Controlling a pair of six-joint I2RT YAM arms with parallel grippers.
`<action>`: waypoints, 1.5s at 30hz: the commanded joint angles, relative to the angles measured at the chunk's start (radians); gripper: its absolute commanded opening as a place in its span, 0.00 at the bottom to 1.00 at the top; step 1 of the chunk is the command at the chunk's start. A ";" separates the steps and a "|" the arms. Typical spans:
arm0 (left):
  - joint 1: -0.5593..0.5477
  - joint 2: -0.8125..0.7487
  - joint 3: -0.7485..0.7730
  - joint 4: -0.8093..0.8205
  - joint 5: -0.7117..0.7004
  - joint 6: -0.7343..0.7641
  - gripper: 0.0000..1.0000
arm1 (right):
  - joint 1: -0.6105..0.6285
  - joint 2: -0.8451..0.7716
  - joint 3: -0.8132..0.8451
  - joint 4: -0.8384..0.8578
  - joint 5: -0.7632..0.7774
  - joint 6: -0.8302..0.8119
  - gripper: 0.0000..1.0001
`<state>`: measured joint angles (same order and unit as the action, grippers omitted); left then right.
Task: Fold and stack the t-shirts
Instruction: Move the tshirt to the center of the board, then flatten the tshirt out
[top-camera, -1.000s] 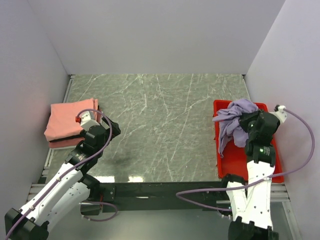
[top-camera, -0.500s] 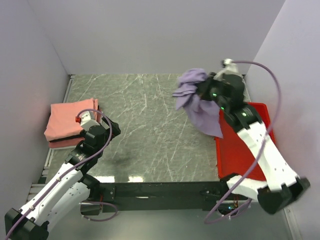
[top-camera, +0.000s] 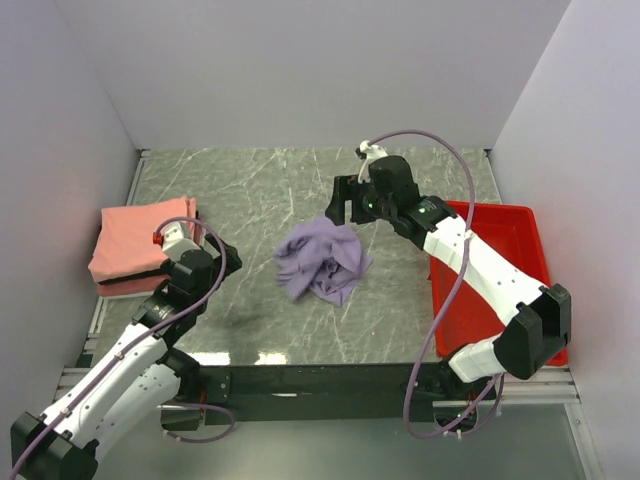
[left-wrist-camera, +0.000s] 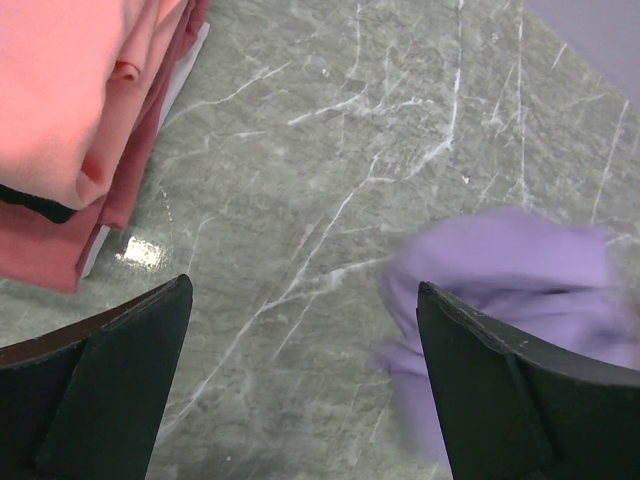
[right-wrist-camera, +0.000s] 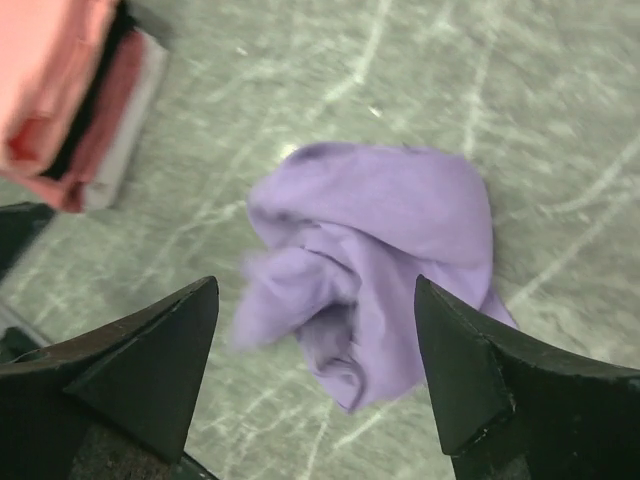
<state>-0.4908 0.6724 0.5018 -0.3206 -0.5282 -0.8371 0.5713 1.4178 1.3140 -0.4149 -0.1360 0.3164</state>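
Your right gripper (right-wrist-camera: 315, 285) hangs over the middle of the grey-green marbled table (top-camera: 250, 190). Its two dark fingers are spread wide, with nothing between them. Below it, clear of both fingers, is the pale lavender cotton t-shirt (top-camera: 322, 262). It is a crumpled heap with no fold in it, and its near-left edge is smeared by blur. It sits well apart from the red plastic tray (top-camera: 505, 225) at the table's right edge. Your right arm (top-camera: 480, 270) crosses above that tray.

Your left gripper (left-wrist-camera: 302, 290) is likewise spread open and empty. It is well above the table near the left edge, just beside the stack of folded t-shirts (top-camera: 135, 240). That stack has a salmon-pink shirt on top and darker red cloth under it. A thin black strip and a white edge show along its side, but you cannot tell what they belong to. From the left wrist camera the lavender shirt lies ahead and to the right, with bare marble between it and the stack.
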 joint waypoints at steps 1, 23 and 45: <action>-0.003 0.018 0.044 0.009 -0.018 -0.023 0.99 | -0.004 -0.040 -0.039 0.001 0.108 -0.003 0.85; -0.018 0.185 0.055 -0.268 0.111 -0.272 0.99 | -0.007 -0.220 -0.373 0.090 0.194 0.043 0.87; -0.265 0.397 -0.026 0.075 0.366 -0.310 0.92 | -0.027 -0.296 -0.545 0.074 0.216 0.084 0.88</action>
<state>-0.7334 1.0306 0.4541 -0.2913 -0.1596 -1.1049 0.5545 1.1595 0.7776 -0.3733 0.0460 0.3920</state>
